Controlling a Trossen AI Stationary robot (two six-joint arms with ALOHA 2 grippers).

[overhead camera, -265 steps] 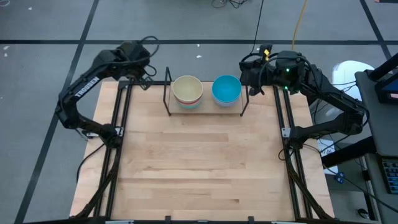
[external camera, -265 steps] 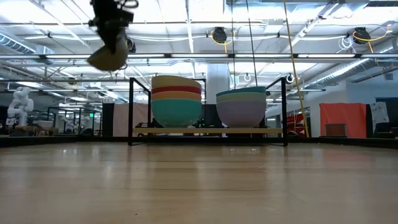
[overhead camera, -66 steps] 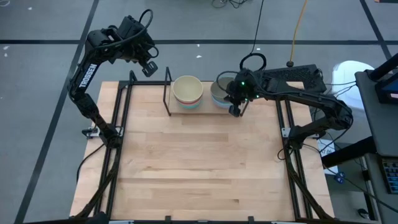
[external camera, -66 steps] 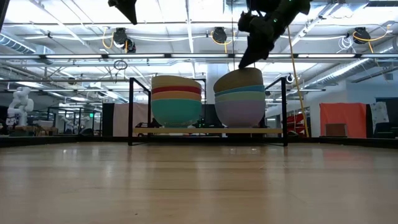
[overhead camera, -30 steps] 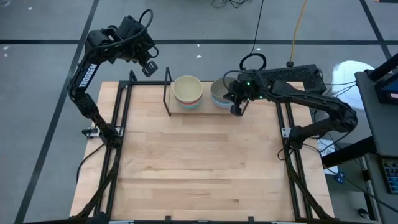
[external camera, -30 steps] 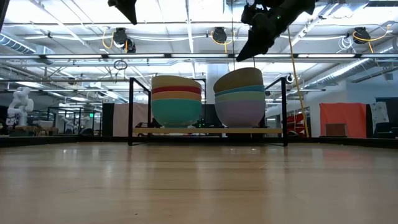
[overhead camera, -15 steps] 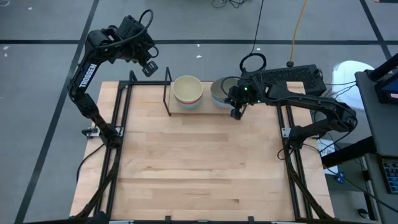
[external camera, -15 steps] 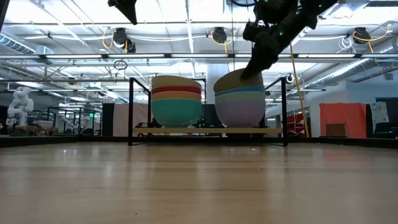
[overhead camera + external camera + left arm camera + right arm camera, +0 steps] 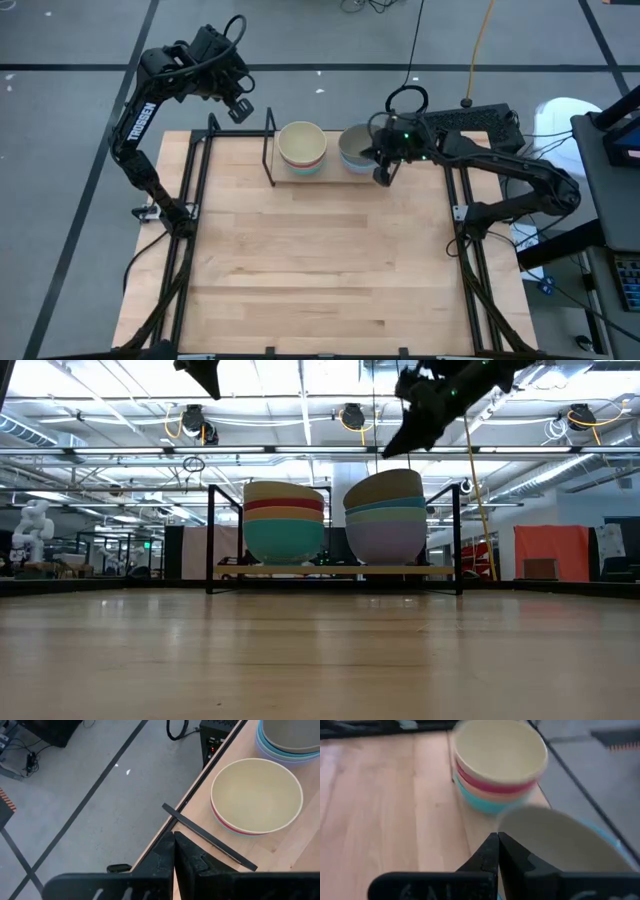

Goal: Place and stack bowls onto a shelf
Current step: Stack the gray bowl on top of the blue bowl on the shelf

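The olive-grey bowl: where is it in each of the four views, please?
High view: olive-grey bowl tops the stack beside the right gripper.
Low view: it tops the right-hand stack, tilted.
Left wrist view: at the top edge.
Right wrist view: nearest the fingers.
Shared landmark: the cream bowl on the neighbouring stack.

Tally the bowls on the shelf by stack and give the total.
Left stack: 4 bowls (cream, magenta, orange, cyan, top down)
Right stack: 4 bowls (olive-grey, blue, pale green, lavender)
Total on the shelf: 8

Grey floor (image 9: 80, 60) (dark taped lines)
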